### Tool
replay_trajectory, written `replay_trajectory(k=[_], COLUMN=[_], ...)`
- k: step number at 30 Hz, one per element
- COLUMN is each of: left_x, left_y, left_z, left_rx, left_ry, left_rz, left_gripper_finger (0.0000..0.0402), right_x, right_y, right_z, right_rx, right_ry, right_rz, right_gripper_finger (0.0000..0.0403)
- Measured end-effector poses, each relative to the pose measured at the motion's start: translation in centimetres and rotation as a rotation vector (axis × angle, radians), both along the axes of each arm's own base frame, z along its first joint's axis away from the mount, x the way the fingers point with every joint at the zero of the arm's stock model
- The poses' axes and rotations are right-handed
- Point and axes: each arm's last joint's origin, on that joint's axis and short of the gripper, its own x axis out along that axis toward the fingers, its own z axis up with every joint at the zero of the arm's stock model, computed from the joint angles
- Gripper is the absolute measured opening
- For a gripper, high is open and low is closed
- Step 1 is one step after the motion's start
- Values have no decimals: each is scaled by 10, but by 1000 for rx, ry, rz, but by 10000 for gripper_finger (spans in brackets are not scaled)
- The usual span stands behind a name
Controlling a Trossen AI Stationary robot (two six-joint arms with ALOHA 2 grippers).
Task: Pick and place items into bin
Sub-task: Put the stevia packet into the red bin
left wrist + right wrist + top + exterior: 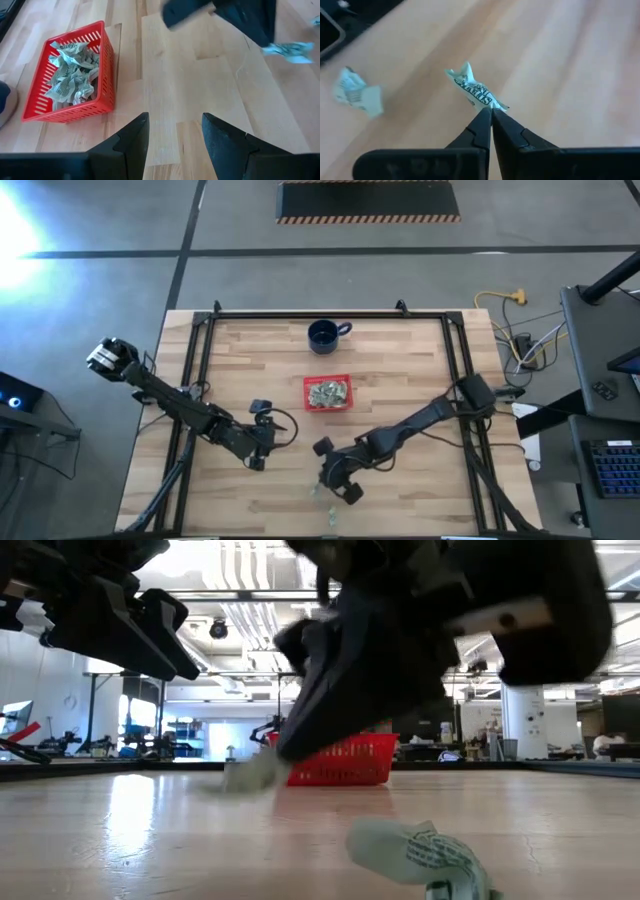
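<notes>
The red bin [327, 392] sits mid-table with several crumpled pale green items [70, 75] in it. Toward the near edge, my right gripper [491, 111] is shut on one item [472, 89], which also shows in the low view [252, 773] and the left wrist view [289, 50]. A second item [357, 93] lies loose on the wood beside it, and is in the low view too [425, 852]. My left gripper [174, 132] hovers open to the left of the bin, nothing between its fingers. My right gripper pinches one end of the crumpled item [492, 105] between its two fingertips. The fingers slant down from the table's right side. The rest of the item sticks out beyond the tips, close over the wood; I cannot tell whether it is clear of the table.
A dark blue mug [325, 335] stands behind the bin near the far edge. A black frame [330, 313] borders the table. Bare wood lies between the two grippers and the bin.
</notes>
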Motion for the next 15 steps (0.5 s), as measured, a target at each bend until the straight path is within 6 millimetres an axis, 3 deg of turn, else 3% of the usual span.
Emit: replay_trajectory(k=[7, 15], left_x=[0, 0], left_y=[0, 1], left_z=[0, -1], left_rx=[0, 8], left_ry=[0, 10], left_rz=[0, -1], left_gripper_finger=[167, 167], right_x=[-15, -30], right_y=[-18, -60], right_z=[47, 89], right_rx=[-217, -403], right_ry=[-73, -128], right_rz=[-194, -476], right_gripper_finger=[8, 8])
